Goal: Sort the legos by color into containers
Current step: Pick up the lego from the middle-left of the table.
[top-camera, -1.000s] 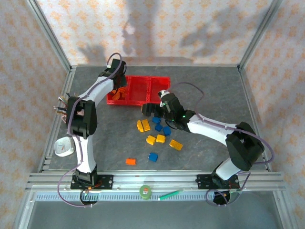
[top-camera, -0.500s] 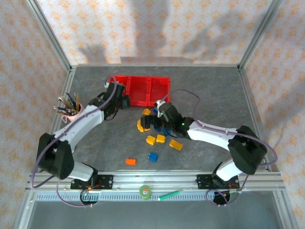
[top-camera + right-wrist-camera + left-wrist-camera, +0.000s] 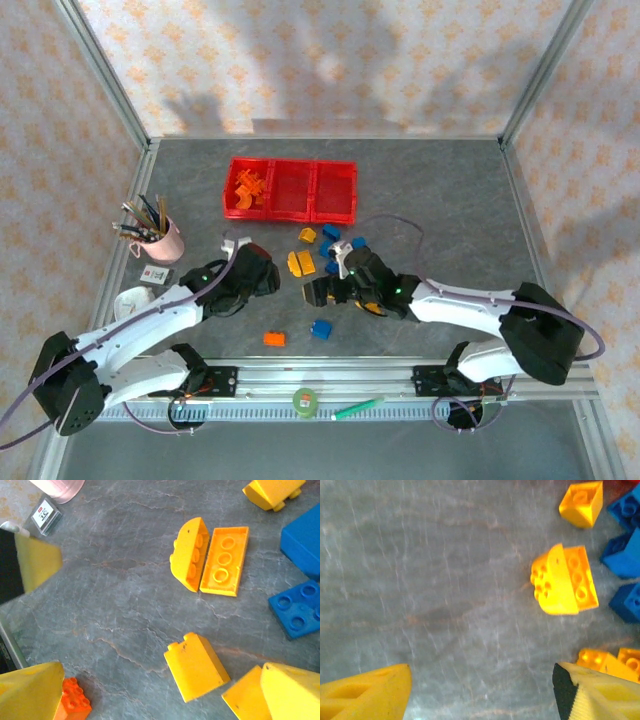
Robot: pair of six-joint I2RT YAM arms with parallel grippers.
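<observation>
While holding left end effector (image 3: pixel 481 680) and right end effector (image 3: pixel 162 667) wide, empty, near same yellow legos (image 3: pixel 565 580), risks clash or knocking them astray.

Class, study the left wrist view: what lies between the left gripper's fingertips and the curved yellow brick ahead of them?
Bare grey table; the left wrist view shows nothing between the left gripper and the curved yellow brick.

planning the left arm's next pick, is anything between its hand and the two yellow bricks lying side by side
Nothing visible: bare table lies between the open left hand and the yellow pair.
</observation>
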